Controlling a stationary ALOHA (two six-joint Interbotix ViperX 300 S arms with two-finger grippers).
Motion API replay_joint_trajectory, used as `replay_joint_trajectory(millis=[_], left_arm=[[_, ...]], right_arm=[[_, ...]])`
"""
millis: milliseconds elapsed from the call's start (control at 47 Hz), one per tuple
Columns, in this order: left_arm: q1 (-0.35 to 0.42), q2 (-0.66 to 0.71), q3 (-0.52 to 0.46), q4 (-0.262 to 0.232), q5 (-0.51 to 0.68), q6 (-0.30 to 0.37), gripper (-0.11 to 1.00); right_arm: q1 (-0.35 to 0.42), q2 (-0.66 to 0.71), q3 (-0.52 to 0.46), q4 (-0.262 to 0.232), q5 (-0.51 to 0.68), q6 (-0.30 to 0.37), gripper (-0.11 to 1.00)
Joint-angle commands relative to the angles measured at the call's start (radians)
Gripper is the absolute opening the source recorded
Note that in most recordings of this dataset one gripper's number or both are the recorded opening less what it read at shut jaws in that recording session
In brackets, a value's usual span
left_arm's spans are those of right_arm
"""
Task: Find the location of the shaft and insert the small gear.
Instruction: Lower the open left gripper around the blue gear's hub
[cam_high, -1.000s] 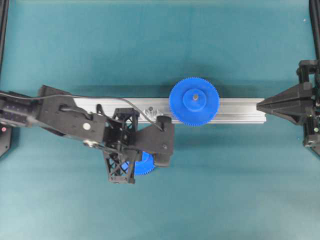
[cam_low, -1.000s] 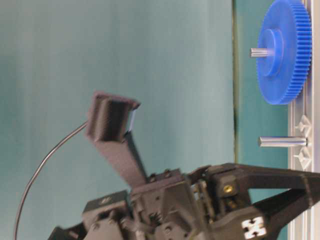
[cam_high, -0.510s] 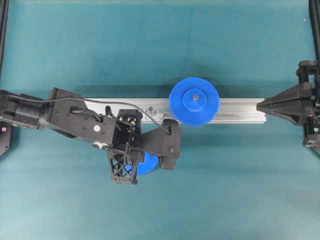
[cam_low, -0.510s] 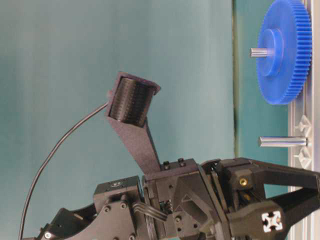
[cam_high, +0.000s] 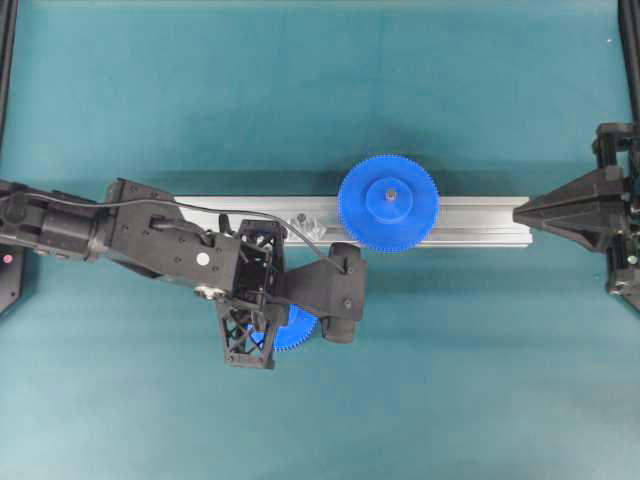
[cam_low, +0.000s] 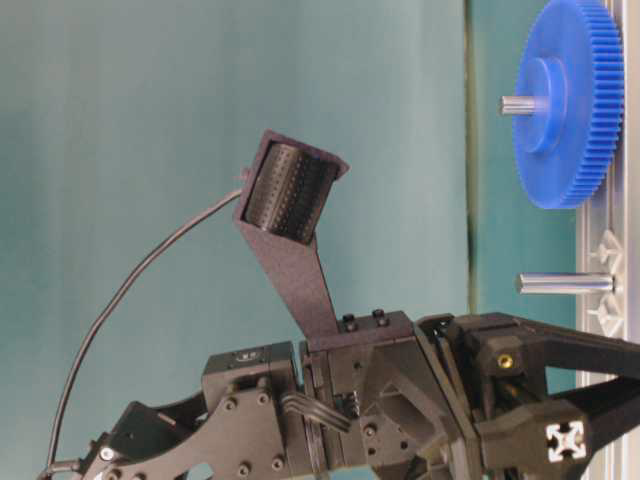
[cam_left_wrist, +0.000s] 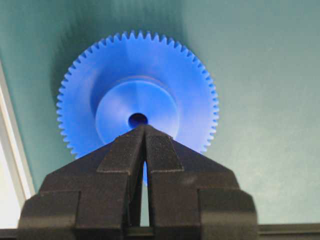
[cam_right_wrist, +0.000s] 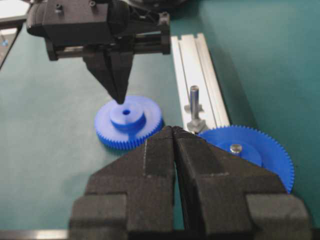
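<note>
Overhead exterior view, table: the teal table (cam_high: 480, 380) is filling the frame, with nothing on its right half but the rail's end, the large gear and the right arm.
Aluminium rail: the aluminium rail (cam_high: 480, 220) is lying across the middle; its left stretch is passing under the left arm.
Left arm: it is reaching in from the left edge and pointing down, its camera bracket hiding most of what is below.
Right arm: it is sitting at the right edge, cut off by the frame, with the right gripper (cam_right_wrist: 174, 131) pressed together and holding nothing, just off the rail's end.
Large gear: the large gear (cam_high: 388, 203) is sitting on the rail with a grey pin in its centre, close beside the left arm's camera bracket.
Small gear: the small gear (cam_left_wrist: 137, 95) is lying flat on the table just beside the rail; from overhead only a blue arc is showing under the arm.
Left gripper: the left gripper (cam_right_wrist: 119, 97) is pinched together on nothing, its tip hanging right over the gear's hub beside the dark hole; whether it is touching is hard to tell.
Shaft: the shaft (cam_right_wrist: 194, 102) is standing upright on the rail between the two gears.
</note>
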Motion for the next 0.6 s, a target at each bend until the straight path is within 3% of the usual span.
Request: replay_joint_trajectory(millis=[0,319,574], left_arm=[[-0.003,-0.015,-0.025,0.005,0.003,0.005,0.0],[-0.002,-0.003,-0.026,0.005,0.014,0.038,0.0],[0.005,-0.002,-0.023,0.005,0.012,0.026,0.05]], right_arm=[[-0.003,0.006,-0.012,0.002,-0.005,0.009,0.05],[-0.003,0.006,-0.009,0.002,-0.005,0.009,0.05],[-0.003,0.006,-0.005,0.002,-0.002,0.011,0.05]])
